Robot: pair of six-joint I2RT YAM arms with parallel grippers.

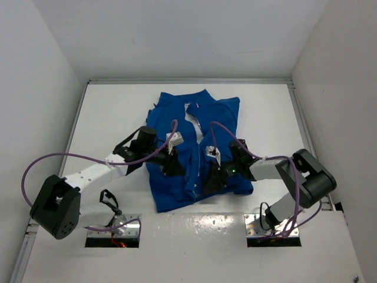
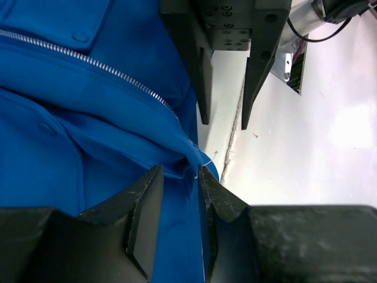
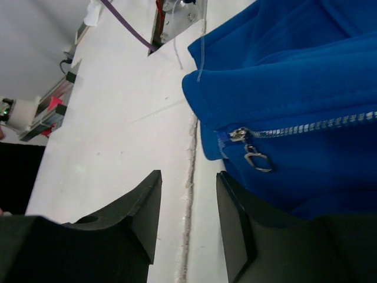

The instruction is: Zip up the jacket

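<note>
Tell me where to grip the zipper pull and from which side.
Pinch the small metal loop hanging off the slider. Come in from the hem end of the jacket: the loop lies there, pointing toward the open right end effector.

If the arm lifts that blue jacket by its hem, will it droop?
Probably floppy: the jacket lies creased and its hem folds softly. Likely to bunch rather than slide when pushed. The zipper pull dangles, so it may swing.
</note>
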